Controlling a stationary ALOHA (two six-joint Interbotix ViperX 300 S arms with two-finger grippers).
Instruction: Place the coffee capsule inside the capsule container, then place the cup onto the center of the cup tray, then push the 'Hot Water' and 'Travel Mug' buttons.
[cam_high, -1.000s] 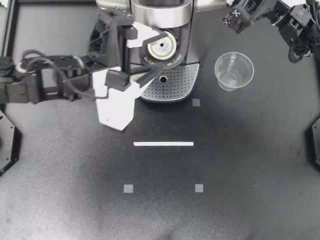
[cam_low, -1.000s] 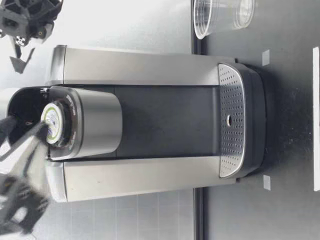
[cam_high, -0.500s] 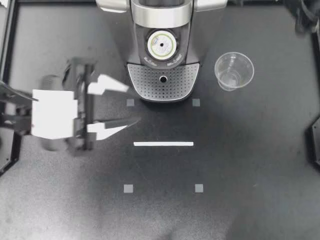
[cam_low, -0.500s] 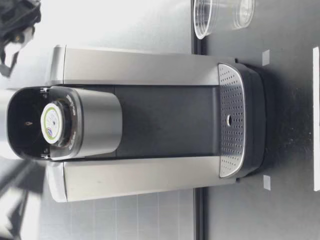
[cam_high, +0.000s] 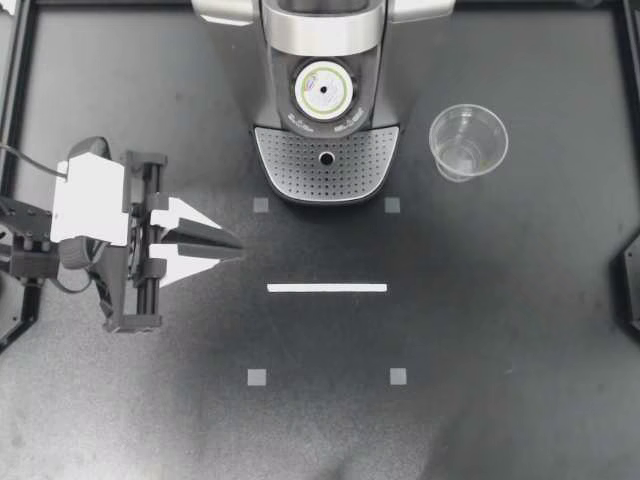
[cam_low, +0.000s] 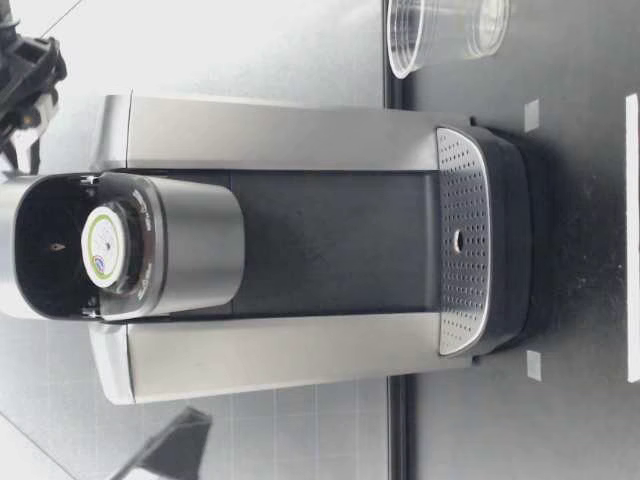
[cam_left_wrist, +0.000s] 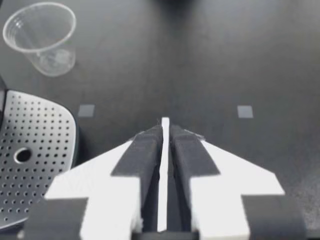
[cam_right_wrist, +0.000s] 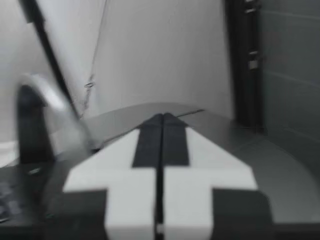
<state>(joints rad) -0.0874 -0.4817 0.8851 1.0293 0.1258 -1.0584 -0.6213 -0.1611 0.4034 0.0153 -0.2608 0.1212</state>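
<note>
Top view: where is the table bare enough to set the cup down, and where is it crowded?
Bare: the wide stretch from the white strip to the front edge, and the right side beyond the cup. The drip tray is bare too. Crowded at the back centre, with the coffee machine and the cup beside it, and at the left, around my left claw.

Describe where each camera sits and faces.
Top: overhead, straight down on coffee machine, plastic cup; left arm, left tool show.
Low: table height, facing the machine's front; dark arm fragments only.
Left wrist: looks along shut left tool toward drip tray, cup.
Right wrist: looks along shut right tool at pale wall.
Top and left wrist share the cup.
</note>
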